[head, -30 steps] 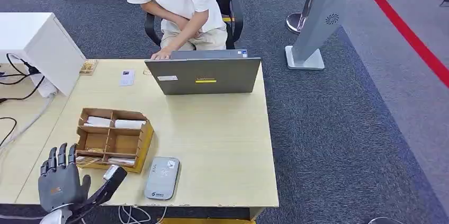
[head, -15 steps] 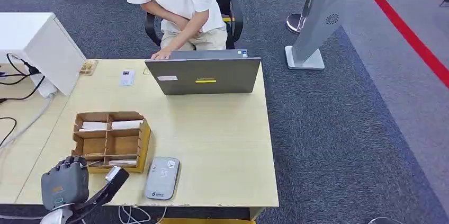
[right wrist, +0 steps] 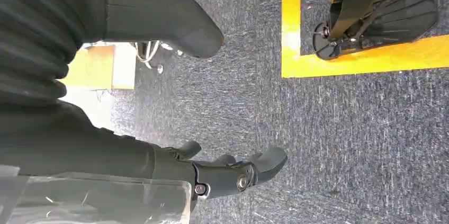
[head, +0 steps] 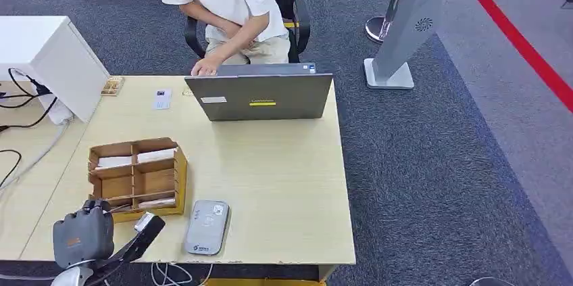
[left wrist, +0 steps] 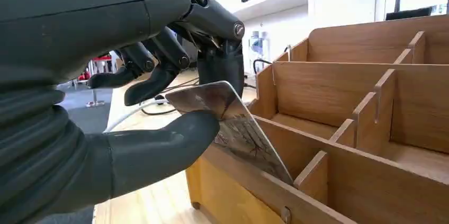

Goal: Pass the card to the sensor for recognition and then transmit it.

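Note:
A wooden divided box (head: 135,176) stands near the front left of the table, with cards lying in several compartments. My left hand (head: 84,234) is at the box's near left corner, fingers curled down. In the left wrist view the thumb (left wrist: 169,144) and the dark fingers (left wrist: 219,62) pinch a patterned card (left wrist: 235,126), which is tilted up out of the nearest compartment of the box (left wrist: 370,128). The grey sensor (head: 207,226) lies flat to the right of the box, near the front edge. My right hand (right wrist: 222,173) hangs over the carpet, fingers apart, holding nothing.
An open laptop (head: 260,97) stands at the table's far edge, with a seated person (head: 226,2) behind it, one hand at its corner. A small card (head: 161,99) lies left of the laptop. A white cabinet (head: 47,56) and cables (head: 20,97) are at the left.
My left hand's fingers, spread upright a second ago, have curled down and closed on a card. The wooden box has slid and turned a little to the left.

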You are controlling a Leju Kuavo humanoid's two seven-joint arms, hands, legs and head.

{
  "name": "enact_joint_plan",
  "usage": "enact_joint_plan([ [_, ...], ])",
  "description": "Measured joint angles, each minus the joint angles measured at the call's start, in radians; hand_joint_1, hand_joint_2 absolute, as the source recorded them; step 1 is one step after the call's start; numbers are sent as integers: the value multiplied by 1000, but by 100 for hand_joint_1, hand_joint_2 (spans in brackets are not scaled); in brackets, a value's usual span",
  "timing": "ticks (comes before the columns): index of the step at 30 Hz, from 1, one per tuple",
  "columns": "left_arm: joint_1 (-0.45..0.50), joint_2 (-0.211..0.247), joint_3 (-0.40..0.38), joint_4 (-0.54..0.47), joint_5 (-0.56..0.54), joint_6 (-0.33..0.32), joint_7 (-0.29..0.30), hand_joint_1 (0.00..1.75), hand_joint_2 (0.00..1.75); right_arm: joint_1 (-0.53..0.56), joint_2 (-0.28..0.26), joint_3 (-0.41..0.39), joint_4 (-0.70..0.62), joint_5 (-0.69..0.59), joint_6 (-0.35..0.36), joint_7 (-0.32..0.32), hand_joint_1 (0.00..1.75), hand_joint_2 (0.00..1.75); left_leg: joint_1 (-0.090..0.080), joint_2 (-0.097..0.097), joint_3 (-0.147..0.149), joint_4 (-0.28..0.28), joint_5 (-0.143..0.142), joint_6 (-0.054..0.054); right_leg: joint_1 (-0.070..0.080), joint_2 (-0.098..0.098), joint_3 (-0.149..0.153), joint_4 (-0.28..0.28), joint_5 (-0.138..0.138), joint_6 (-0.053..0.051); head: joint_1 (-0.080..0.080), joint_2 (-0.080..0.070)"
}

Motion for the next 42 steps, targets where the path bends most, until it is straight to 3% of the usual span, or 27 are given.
enact_joint_plan([
  [4,3,0,-1,-8,-19,-10,0,175,175,1,0,0,0,3,0,3,0,175,0,0,0,0,0,0,0,0,0,0,0,0,0,0],
  [6,42,10,-40,-121,-38,-40,5,175,175,3,3,0,0,-7,0,3,0,175,0,0,0,0,0,0,0,0,0,0,0,0,0,0],
  [7,70,43,-107,-258,-54,-58,0,175,175,5,3,-2,0,-15,0,2,0,175,0,0,0,0,0,0,0,0,0,0,0,0,1,0],
  [11,91,76,-159,-353,-59,-60,-15,175,175,6,4,-5,0,-25,-2,-1,0,175,0,0,0,0,0,0,0,0,-1,0,0,0,1,0],
  [21,106,157,-275,-526,-40,-38,-65,175,175,7,6,-28,-1,-33,-2,-8,0,175,0,0,0,0,0,0,0,0,-2,0,0,0,0,0],
  [25,44,172,-303,-545,-43,8,-71,175,175,6,6,-27,-1,-6,0,-9,0,175,0,0,0,0,0,0,0,0,-2,0,0,0,0,0],
  [30,-148,170,-302,-454,-118,96,-59,175,175,3,6,-16,0,49,9,-10,0,175,0,-2,1,0,2,1,0,-2,-1,0,1,0,0,0],
  [42,-595,169,-274,145,-275,168,-36,175,175,-9,14,38,13,114,13,14,0,175,0,-2,0,0,5,1,0,-2,1,0,4,-1,1,0],
])
